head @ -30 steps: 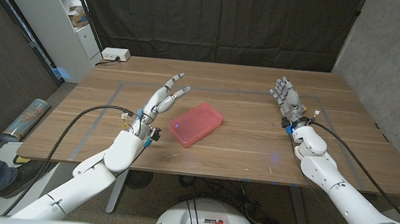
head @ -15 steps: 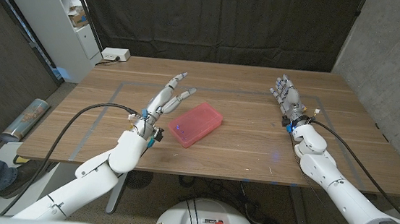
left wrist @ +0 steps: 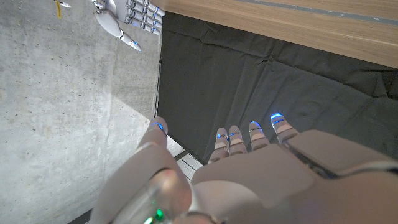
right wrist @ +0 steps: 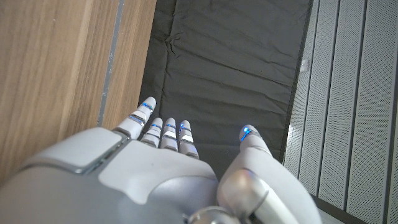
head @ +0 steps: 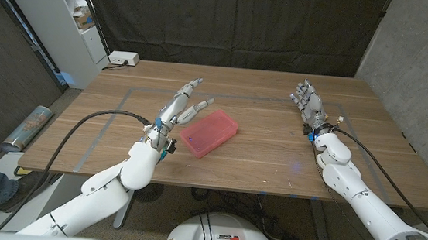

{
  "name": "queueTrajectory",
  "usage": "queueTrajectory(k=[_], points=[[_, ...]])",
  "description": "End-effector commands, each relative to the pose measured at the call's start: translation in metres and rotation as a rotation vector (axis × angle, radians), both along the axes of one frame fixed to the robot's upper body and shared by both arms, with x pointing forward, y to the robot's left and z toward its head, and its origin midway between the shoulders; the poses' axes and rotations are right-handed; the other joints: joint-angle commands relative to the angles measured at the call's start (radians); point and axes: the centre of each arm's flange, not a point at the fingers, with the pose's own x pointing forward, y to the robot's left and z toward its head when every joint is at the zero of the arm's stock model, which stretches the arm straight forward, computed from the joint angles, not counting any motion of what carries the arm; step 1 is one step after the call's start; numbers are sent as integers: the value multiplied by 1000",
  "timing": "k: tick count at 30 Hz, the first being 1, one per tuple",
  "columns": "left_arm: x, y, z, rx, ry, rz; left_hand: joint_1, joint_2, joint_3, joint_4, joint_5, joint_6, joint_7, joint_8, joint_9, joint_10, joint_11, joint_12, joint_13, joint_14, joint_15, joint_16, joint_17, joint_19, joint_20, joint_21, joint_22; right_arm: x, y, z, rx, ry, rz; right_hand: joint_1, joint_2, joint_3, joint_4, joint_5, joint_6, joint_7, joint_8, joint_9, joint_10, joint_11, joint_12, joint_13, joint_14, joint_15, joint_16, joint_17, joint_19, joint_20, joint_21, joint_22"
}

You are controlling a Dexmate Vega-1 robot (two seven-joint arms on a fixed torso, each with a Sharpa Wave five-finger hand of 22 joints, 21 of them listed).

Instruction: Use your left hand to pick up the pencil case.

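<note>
Now your left hand hovers high to the left of the pink pencil case, fingers spread apart and empty, tips past its far-left edge. That case lies flat mid-desk. Your right hand stands well apart, fingers straight, holding nothing.

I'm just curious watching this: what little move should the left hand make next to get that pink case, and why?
Probably lower the hand toward the pencil case. The left hand is open, its fingers spread high above the table, past the case's far-left edge, nothing gripped yet.
</note>
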Motion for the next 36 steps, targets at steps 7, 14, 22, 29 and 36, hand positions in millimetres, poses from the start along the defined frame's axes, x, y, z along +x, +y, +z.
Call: queueTrajectory(k=[7,14,22,29,36], points=[[-19,-7,-1,66,-41,106,35,-10,4,-15,-1,8,-26,3,5,-1,19,3,5,19,17,12,4,23,6,9,4,-5,-3,-12,8,11,-3,1,6,-4,0,2,14,-1,0,2,3,2,6,2,2,7,8,2,3,7,5,3],[-21,-9,0,104,-66,191,50,-23,3,-17,-1,-7,-39,-1,6,0,13,4,5,28,22,13,5,41,7,14,6,-6,-5,-13,13,12,-8,0,7,-5,0,2,14,-1,0,2,3,-1,6,2,2,7,8,0,2,7,5,3],[-20,-10,3,121,-75,219,56,-45,-6,-16,-1,-30,-48,-7,6,-3,14,4,6,38,27,15,5,62,9,19,7,-6,-6,-12,15,9,-14,0,8,-6,-1,2,15,-2,0,2,4,3,6,2,3,7,9,-2,2,8,6,3],[-17,-11,4,130,-66,226,57,-66,-15,-14,1,-42,-53,-9,6,-14,13,0,7,34,32,11,6,76,10,21,7,-5,-7,-11,14,12,-16,0,8,-6,-1,1,14,-1,0,2,4,2,6,2,3,7,9,-4,2,10,6,3],[-14,-9,4,134,-52,237,60,-82,-22,-13,4,-49,-58,-9,7,-24,15,-3,8,20,38,5,6,85,11,21,6,-4,-6,-10,14,15,-18,0,9,-7,-2,1,15,-2,0,2,4,1,6,2,2,9,9,-5,1,11,5,3]])
